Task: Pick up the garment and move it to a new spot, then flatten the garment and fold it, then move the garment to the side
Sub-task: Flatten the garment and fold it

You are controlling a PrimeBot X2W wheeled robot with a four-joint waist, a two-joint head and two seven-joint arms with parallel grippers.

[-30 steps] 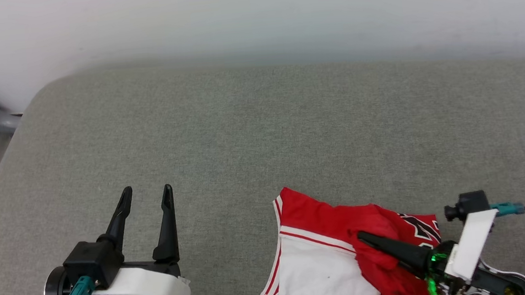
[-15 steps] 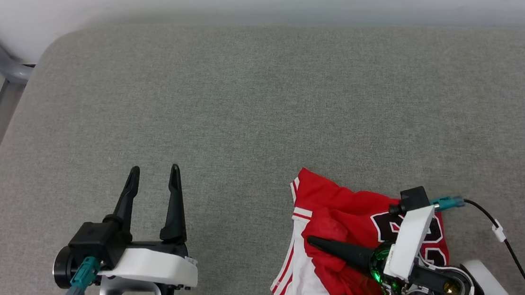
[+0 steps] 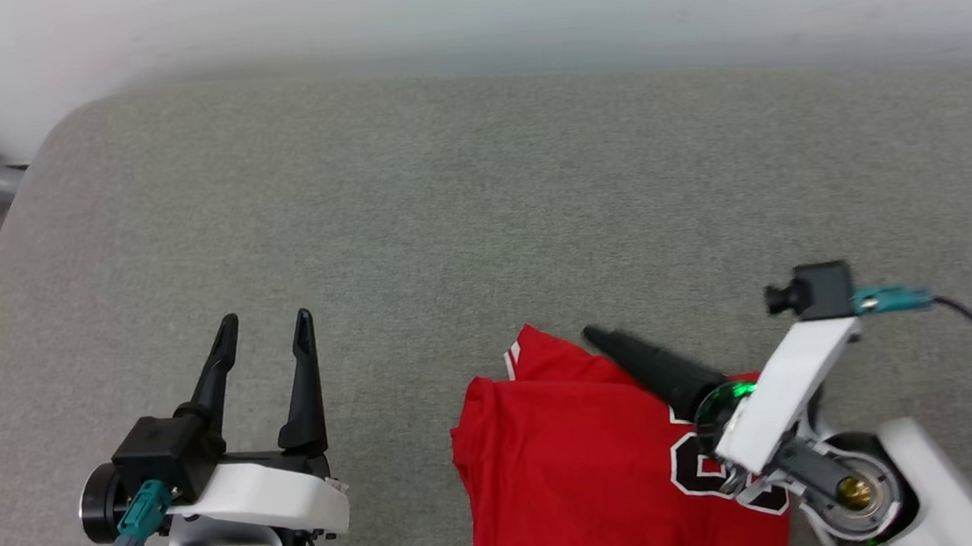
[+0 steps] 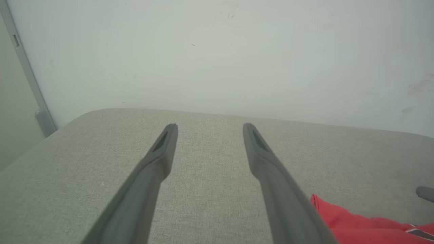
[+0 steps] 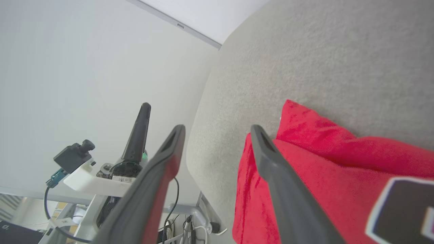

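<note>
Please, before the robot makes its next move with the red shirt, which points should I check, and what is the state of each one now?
1. The right pincer is open and empty: ok.
2. The right pincer is clear of the shirt: cannot tell; it reaches over the top edge.
3. The left pincer is open and apart from the shirt: ok.
4. The shirt lies flat: not ok, it is bunched.
5. The grey cushion has free room for spreading: ok.
</note>
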